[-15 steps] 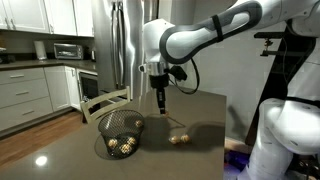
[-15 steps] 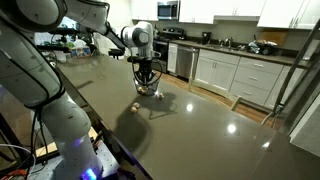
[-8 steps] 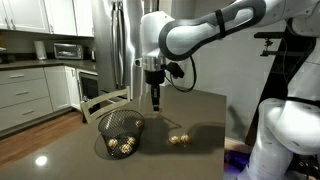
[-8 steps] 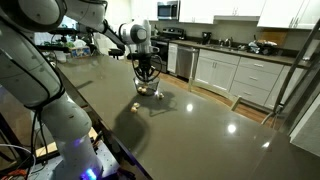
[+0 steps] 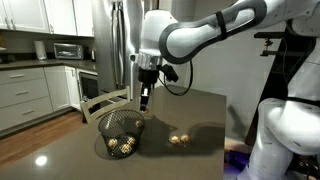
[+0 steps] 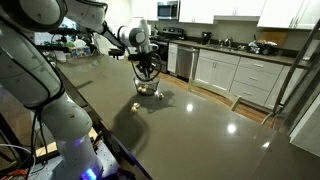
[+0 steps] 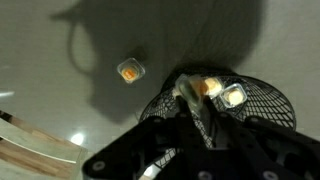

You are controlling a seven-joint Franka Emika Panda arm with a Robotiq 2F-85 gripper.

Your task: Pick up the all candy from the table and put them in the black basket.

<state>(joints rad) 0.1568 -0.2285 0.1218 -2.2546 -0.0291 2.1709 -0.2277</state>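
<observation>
We find the tool (image 5: 146, 100), gripping a candy, just above-right of the black basket (image 5: 108, 128); loose candy (image 5: 178, 139) sits lower right on tabletop (image 5: 205, 112).

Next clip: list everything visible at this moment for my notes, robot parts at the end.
table: one, dark brown, glossy, carries the basket and loose candy.
black basket: one, black wire mesh, on the table, below the gripper.
candy in the basket: several, gold foil, at its bottom; exact count unclear.
candy on the table: three, gold, two side by side, beside the basket and apart from it.
held candy: one, gold, seemingly pinched at the fingertips.
cabinets: several, white, behind the table.
fridge: one, steel, in the background.
arm: one, white, reaching over the table.
gripper: one, dark, closed on a candy, above the basket's rim.
</observation>
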